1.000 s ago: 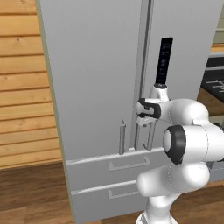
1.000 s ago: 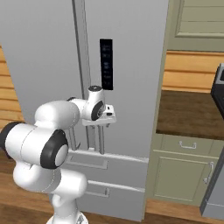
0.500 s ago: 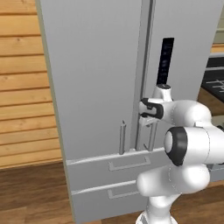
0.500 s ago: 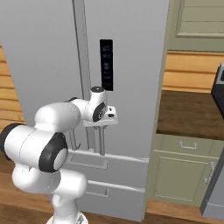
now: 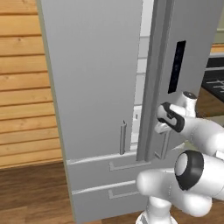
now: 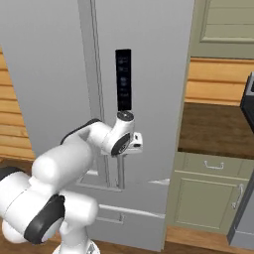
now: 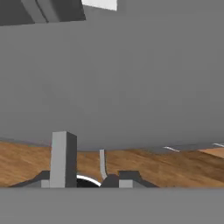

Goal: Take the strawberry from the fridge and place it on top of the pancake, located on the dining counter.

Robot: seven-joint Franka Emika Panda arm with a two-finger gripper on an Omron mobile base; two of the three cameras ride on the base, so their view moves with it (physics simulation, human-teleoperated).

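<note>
At the front of the fridge [image 5: 96, 87], the job stands at its opening step: getting the right-hand door [image 6: 149, 89] swung clear so that the shelves can be reached. That door stands ajar, and through the gap between the two doors the left base view shows a strip of white shelved interior [image 5: 141, 70]. The gripper [image 5: 162, 127] sits at the right door's slim vertical bar handle [image 5: 165, 146], its jaws wide open; from the right base view the hand [image 6: 130, 143] is pressed up to the same bar, so the handle appears to be between the open fingers, not clamped, though the contact itself is partly hidden by the wrist. The strawberry cannot be made out from here; by judgement it lies somewhere inside the fridge, behind the doors. The next move likely calls for pulling the handle outward along the door's arc, keeping the gripper square to the bar so it does not slip, until the gap is wide enough for the arm to enter. The left door's handle [image 5: 123, 138] is untouched.
</note>
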